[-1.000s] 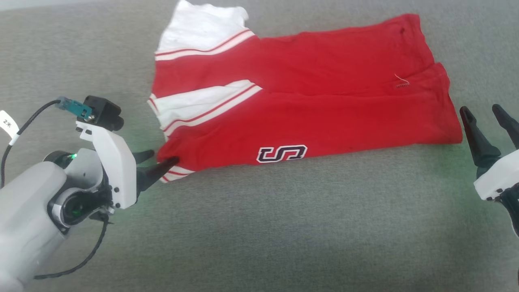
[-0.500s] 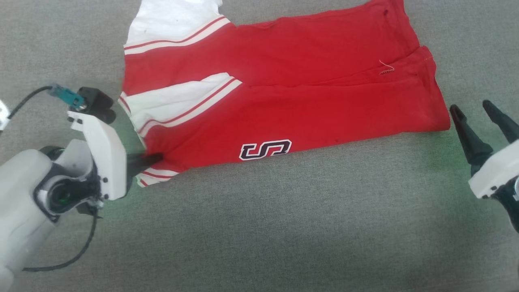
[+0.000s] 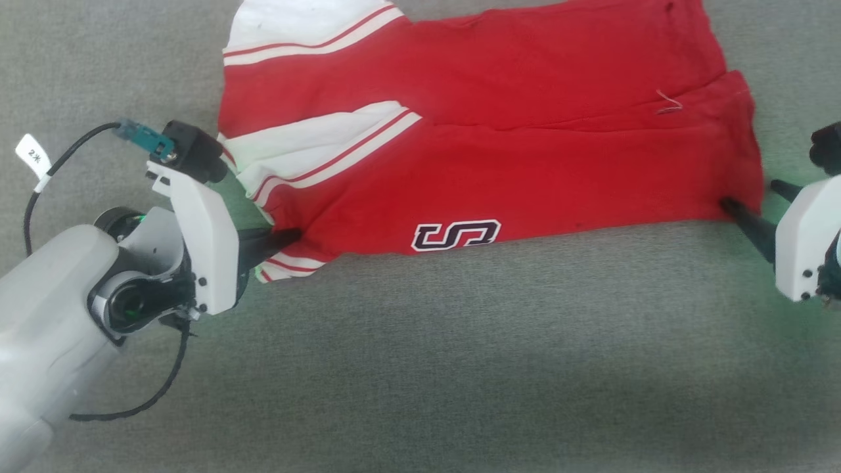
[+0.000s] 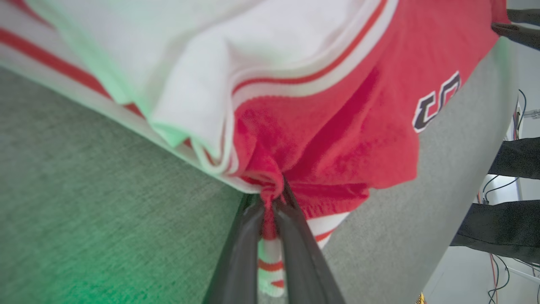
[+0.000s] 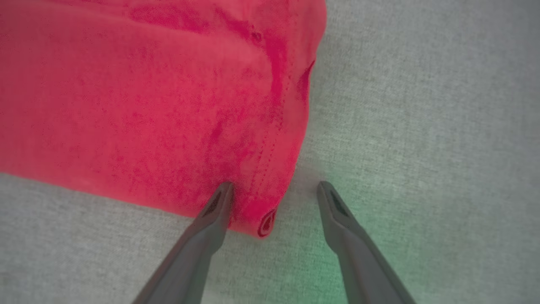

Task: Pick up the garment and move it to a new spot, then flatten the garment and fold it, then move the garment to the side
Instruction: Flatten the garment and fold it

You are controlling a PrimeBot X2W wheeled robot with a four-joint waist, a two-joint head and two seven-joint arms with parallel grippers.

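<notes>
Grey surface, flat, fuzzy felt-like weave. Red jersey shirt lies on it folded lengthwise, soft knit, white striped sleeves at the robot's left. Left end effector pinches a bunched corner by the striped trim. Right end effector spread, straddling the stitched hem corner, one tip on fabric. Step looks like a two-corner pickup: right should bite all layers, then lift both level, cloth taut. Small black letter patch, white outline

On small red jersey shirt with white sleeves: black white-outlined characters near lower edge, seen upside down, "S" and second one, unclear. On small white paper tag on thin black cable: "2" plus unclear mark.
</notes>
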